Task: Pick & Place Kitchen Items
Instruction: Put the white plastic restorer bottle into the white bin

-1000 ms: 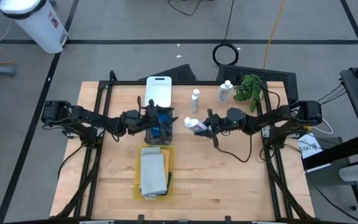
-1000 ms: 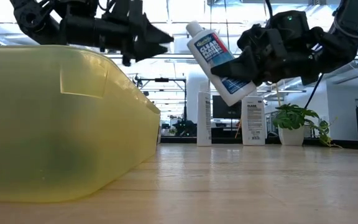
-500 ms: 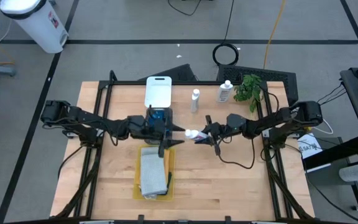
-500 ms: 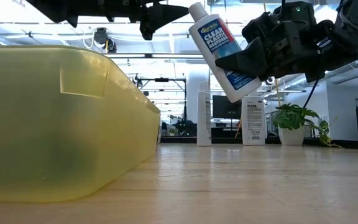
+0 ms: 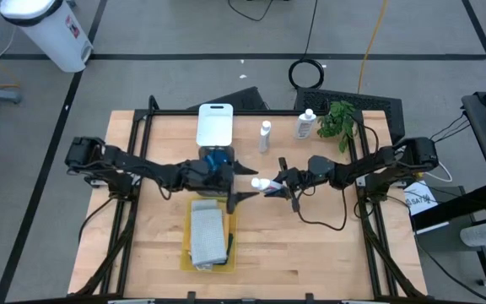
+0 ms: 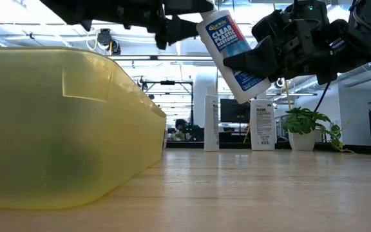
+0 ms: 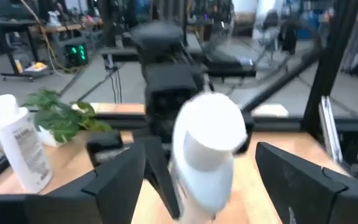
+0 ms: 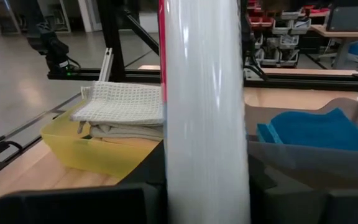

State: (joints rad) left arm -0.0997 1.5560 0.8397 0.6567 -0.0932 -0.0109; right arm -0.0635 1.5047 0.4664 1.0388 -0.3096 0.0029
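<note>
Right end effector [image 5: 278, 181] grips white bottle [image 5: 265, 183] beside cloth-filled yellow tray [image 5: 186, 251].

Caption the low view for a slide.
Right gripper holds a white bottle aloft; open left gripper reaches its cap.

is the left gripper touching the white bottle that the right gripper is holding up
No. In the left wrist view the left gripper's open fingers flank the bottle's cap with gaps, though the low view shows overlap.

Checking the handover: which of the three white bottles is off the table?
The bottle between the two arms, tilted in the right end effector. The other two bottles stand upright at the table's far edge near the plant.
</note>
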